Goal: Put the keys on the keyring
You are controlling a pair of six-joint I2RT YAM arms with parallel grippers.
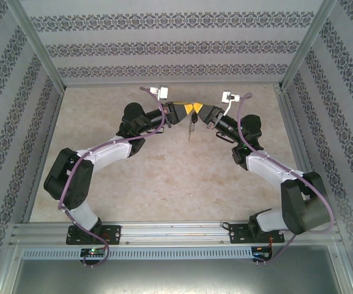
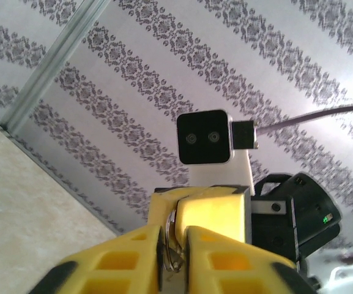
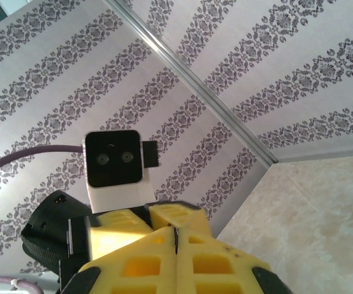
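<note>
Both grippers meet tip to tip above the far middle of the table. My left gripper (image 1: 187,109) (image 2: 171,234) has its yellow jaws slightly apart, and the thin silvery keyring (image 2: 175,248) stands edge-on in the narrow gap. The ring's upper end runs into the seam of my right gripper (image 1: 199,111) (image 3: 176,231). That gripper's jaws are pressed together, with a thin dark sliver at the tip. A small dark key (image 1: 191,129) hangs just below the meeting point. How it is attached is too small to tell.
Patterned walls (image 1: 176,49) enclose the beige table (image 1: 164,177) on three sides, with aluminium posts (image 1: 38,55) at the corners. Purple cables (image 1: 249,147) loop along both arms. The opposite wrist cameras (image 2: 204,138) (image 3: 112,158) sit close behind the fingers.
</note>
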